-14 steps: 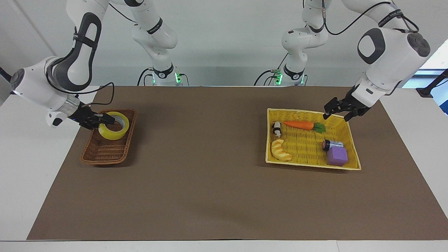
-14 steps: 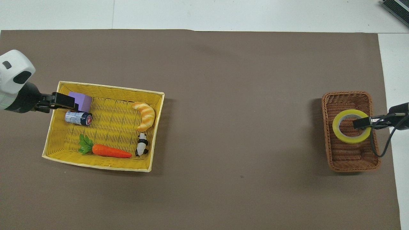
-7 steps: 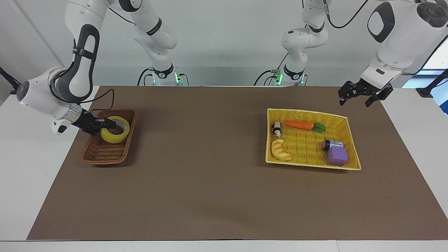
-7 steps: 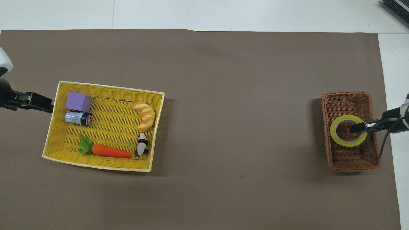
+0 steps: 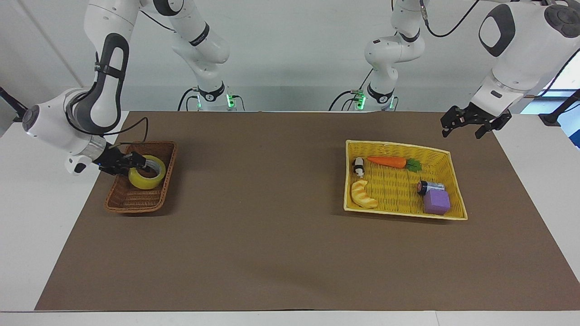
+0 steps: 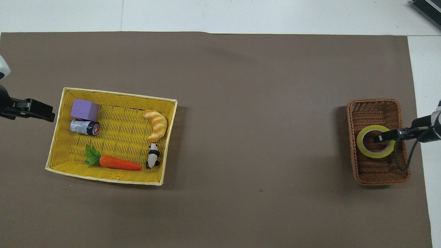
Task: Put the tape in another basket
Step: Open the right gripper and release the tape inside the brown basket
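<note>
I see tape [image 5: 146, 172] low in brown basket [image 5: 136, 199], right tool [image 5: 137, 164] opening around its wall, one finger inside core, one outside. Right arm reaches in from its own end of tabletop [image 5: 272, 235], wrist low and pointing steeply down. Left tool [image 5: 467, 124] hangs fingers spread, nothing held, off yellow basket [image 5: 398, 147] corner; left arm raised, waiting.

The right arm bends low from its base, forearm angled down toward its own end of the worktop — its tool [image 5: 136, 163] points steeply down, fingers opening around the tape's [image 5: 146, 172] rim. The left arm arches high, wrist tilted down; its tool [image 5: 469, 124] hangs in the air, fingers spread apart.
</note>
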Tool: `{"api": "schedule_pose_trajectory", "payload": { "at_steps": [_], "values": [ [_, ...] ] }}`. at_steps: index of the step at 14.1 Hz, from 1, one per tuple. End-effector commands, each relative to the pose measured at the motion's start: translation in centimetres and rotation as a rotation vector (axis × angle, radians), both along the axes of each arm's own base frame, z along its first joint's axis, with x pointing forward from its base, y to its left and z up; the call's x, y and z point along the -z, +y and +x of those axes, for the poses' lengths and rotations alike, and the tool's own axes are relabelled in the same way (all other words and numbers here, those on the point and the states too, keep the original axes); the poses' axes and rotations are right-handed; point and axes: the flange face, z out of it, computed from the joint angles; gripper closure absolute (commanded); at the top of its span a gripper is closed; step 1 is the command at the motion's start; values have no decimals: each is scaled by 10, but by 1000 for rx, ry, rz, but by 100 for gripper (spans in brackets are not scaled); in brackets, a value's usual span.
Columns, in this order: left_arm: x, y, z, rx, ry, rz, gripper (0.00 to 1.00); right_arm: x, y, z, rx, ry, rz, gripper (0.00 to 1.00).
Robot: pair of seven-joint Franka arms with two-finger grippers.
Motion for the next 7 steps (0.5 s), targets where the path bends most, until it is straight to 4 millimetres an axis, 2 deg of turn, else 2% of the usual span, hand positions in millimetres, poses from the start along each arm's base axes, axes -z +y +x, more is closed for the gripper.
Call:
{"api": "schedule_pose_trajectory", "payload": {
  "at_steps": [1, 3, 5, 7],
  "values": [
    [-2, 3, -1, 7, 9, 16, 0, -19, 1, 15, 6, -55, -42, 0],
    [-3, 3, 0, 5, 7, 16, 0, -41, 25, 38, 24, -96, -83, 0],
    [-1, 3, 0, 8, 10, 15, 0, -69, 58, 59, 33, -113, -151, 0],
    [-3, 2, 0, 7, 7, 16, 0, -104, 90, 71, 156, -106, -238, 0]
  ]
}}
